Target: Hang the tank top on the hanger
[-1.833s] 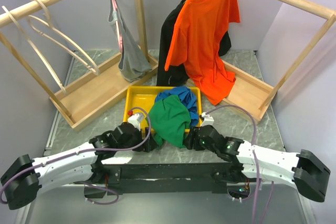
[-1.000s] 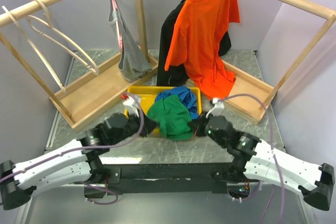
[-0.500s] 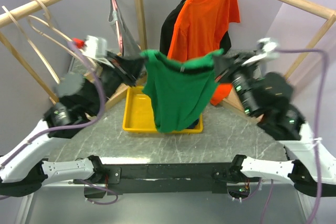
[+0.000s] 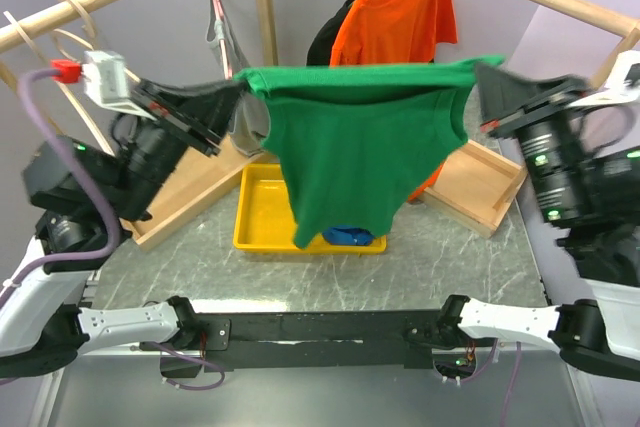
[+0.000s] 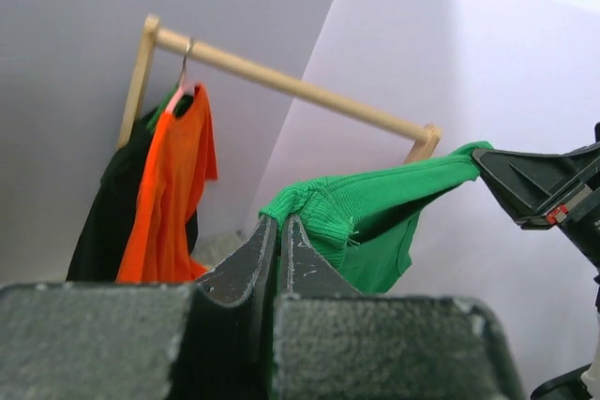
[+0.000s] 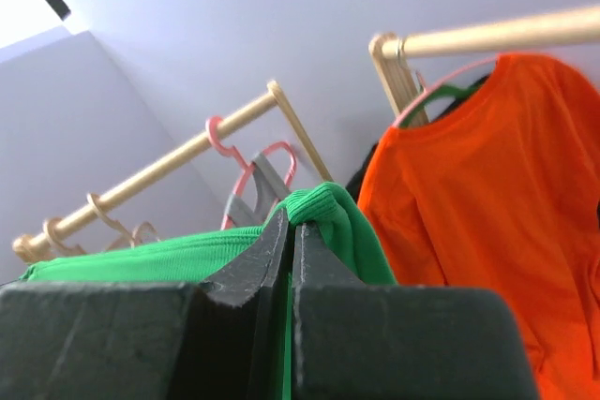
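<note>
The bright green tank top (image 4: 350, 147) hangs stretched out in the air above the yellow tray, held by its two top corners. My left gripper (image 4: 235, 92) is shut on the left corner, and the left wrist view shows its tips (image 5: 278, 222) pinching bunched green fabric (image 5: 375, 203). My right gripper (image 4: 482, 72) is shut on the right corner; its tips (image 6: 292, 217) clamp a fold of the top (image 6: 342, 222). Pale wooden hangers (image 4: 80, 17) hang on the left rail behind my left arm, partly hidden by it, and their hooks (image 6: 105, 217) show in the right wrist view.
A yellow tray (image 4: 260, 217) with a blue garment (image 4: 350, 237) sits under the top. An orange T-shirt (image 4: 400, 17) over a black garment hangs on the right rack. A grey tank top on a pink hanger (image 4: 225, 37) hangs on the left rack. Wooden rack bases (image 4: 180, 187) flank the tray.
Both grippers have lifted the green top out of the tray, risen high and moved apart, pulling its upper edge taut. The blue garment stayed in the tray.
</note>
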Controlling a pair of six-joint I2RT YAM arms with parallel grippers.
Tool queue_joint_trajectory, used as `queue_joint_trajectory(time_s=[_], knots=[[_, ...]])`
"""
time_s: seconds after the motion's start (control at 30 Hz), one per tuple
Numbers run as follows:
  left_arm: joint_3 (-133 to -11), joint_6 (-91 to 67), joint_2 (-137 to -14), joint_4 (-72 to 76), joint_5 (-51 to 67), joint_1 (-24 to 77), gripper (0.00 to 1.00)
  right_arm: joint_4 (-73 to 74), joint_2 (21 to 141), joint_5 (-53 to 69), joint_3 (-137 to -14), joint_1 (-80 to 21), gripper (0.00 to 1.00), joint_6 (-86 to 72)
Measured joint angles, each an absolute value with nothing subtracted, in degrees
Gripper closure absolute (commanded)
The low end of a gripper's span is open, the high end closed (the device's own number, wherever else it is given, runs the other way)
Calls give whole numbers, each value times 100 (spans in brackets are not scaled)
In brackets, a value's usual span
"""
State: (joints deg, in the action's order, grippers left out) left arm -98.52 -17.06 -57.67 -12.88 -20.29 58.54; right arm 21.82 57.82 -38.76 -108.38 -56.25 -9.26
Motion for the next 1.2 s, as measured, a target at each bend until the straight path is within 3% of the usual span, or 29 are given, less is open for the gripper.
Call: queue_joint_trajectory(time_s=[0.27,0.57,0.9,1.2], knots=[[-8827,-2204,-5417,-2171,-2539,5854,99,2652,5470,-3865,-9032,-5623,100,-1564],[-7795,-2495,-5290,-2211,-3035,5658,99,2635,5870,-3642,-8149,-5142,100,-1949],[-5054,-3581,-6783,-1142,-932,3979,99,2333,6917,-2051,-6302,-3284,100,-2711],[-4628,-4025,-7321,-307,303,3865,98,2165,7146,-1535,-5188,-2971,100,-3046]])
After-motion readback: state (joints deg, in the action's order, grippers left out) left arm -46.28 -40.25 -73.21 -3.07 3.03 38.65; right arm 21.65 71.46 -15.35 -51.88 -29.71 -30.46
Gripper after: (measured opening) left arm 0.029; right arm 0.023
